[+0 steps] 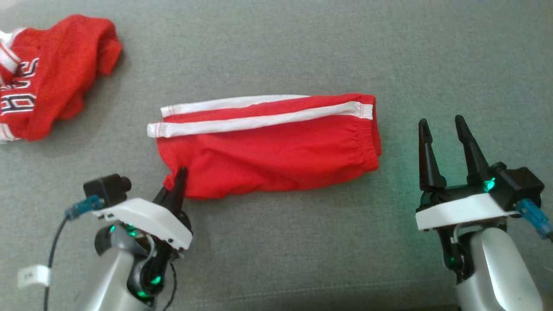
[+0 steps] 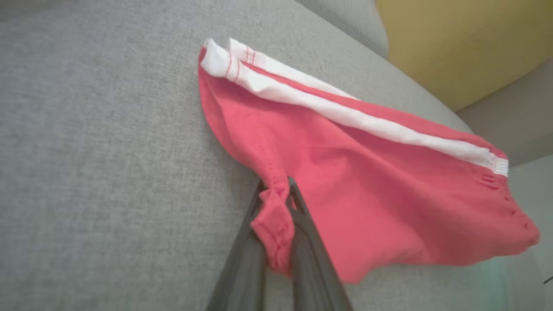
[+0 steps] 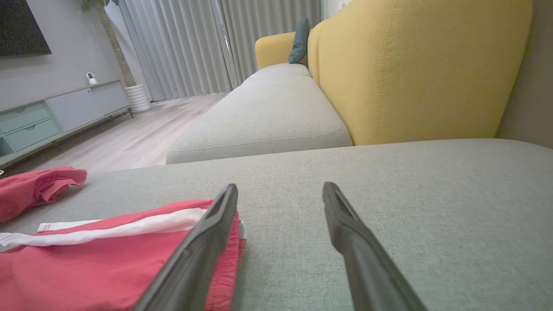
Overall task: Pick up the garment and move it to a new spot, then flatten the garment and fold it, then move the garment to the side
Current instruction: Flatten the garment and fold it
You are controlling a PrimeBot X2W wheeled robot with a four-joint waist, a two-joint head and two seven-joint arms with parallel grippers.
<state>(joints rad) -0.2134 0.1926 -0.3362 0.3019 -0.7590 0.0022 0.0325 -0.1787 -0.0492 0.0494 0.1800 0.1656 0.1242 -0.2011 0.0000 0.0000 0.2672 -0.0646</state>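
**Grey seat, two red garments**

The seat (image 1: pixel 302 43) is covered in grey woven cloth, and a seam runs along its near edge. The shorts (image 1: pixel 276 147) lie about mid-seat, folded flat and stretched left to right. Their gathered waistband is at the right end and the leg hems at the left, with two white stripes along the far side. Their near left corner is bunched to a point. A crumpled red jersey (image 1: pixel 47 73) with white trim and dark lettering lies toward the far left corner, well apart from the shorts.
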